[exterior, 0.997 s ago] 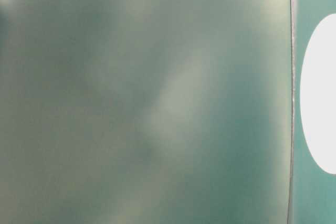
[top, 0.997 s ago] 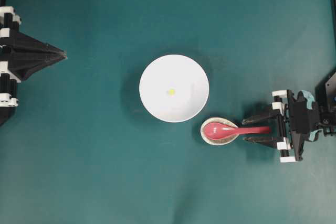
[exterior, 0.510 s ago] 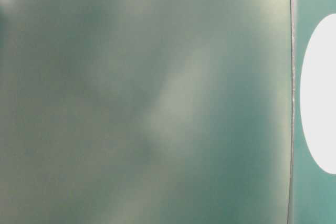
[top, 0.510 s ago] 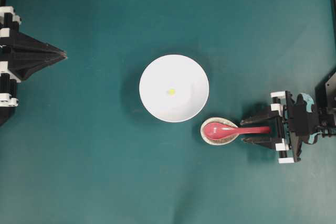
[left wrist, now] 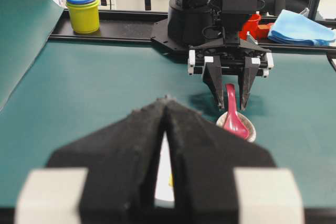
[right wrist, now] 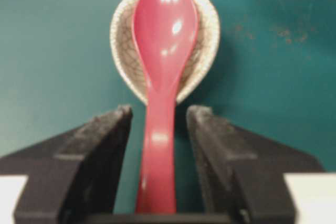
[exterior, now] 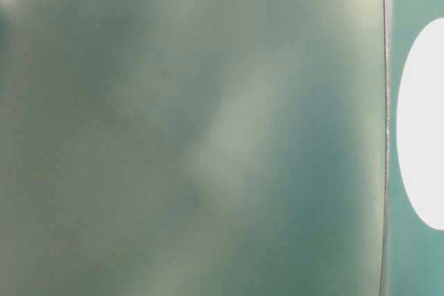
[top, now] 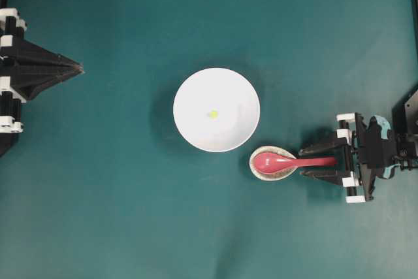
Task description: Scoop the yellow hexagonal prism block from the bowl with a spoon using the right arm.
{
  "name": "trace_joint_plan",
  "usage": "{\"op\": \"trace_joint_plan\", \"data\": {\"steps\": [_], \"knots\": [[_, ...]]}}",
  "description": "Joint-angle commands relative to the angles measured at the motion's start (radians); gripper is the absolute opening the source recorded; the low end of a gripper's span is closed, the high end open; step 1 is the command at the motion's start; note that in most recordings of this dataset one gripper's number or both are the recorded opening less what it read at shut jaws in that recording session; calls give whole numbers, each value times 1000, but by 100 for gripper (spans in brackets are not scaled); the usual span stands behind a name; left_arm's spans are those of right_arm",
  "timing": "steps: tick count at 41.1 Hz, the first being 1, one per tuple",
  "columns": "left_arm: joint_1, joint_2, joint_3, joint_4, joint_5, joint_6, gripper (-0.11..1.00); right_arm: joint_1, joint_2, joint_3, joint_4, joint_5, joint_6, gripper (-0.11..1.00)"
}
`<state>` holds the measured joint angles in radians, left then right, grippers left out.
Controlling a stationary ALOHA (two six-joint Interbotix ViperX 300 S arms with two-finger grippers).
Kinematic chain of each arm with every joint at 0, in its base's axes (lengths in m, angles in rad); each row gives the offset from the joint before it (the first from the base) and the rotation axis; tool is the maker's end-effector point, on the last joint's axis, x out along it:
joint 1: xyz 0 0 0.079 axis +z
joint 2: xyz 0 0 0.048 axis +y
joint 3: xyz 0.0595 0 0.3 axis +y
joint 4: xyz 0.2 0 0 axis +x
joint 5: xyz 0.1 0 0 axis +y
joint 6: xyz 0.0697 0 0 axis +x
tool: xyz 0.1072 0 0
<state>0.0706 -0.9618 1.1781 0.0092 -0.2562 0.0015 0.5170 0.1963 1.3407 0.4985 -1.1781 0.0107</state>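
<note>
The white bowl [top: 228, 93] stands mid-table with the tiny yellow hexagonal prism block [top: 213, 114] inside it. To its lower right the red-pink spoon [top: 281, 160] lies with its scoop in a small speckled spoon rest [top: 261, 171], handle pointing right. My right gripper [top: 303, 163] is open and straddles the handle. In the right wrist view the spoon [right wrist: 164, 45] runs between the fingers [right wrist: 100, 145], with a gap on each side of the handle. My left gripper [top: 80, 68] is shut at the left edge, far from the bowl; its wrist view shows the tips [left wrist: 166, 99] together.
Behind the right arm, past the table's far edge, stand a yellow cup stack [left wrist: 83, 11], a blue cloth [left wrist: 300, 27] and a red object [left wrist: 252, 24]. The table-level view is blurred teal, with a white oval [exterior: 423, 123] at its right edge.
The right gripper's fingers have drawn slightly closer to the spoon handle. The spoon, bowl, block and left arm have not moved.
</note>
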Motion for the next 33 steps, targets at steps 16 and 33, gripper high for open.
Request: {"op": "trace_joint_plan", "data": {"steps": [16,33], "knots": [[0,9,-26,0,-5,0,5,5,-11,-2,9,-25,2,46],[0,11,-25,2,-3,2,5,6,-12,0,6,-25,0,36]]}}
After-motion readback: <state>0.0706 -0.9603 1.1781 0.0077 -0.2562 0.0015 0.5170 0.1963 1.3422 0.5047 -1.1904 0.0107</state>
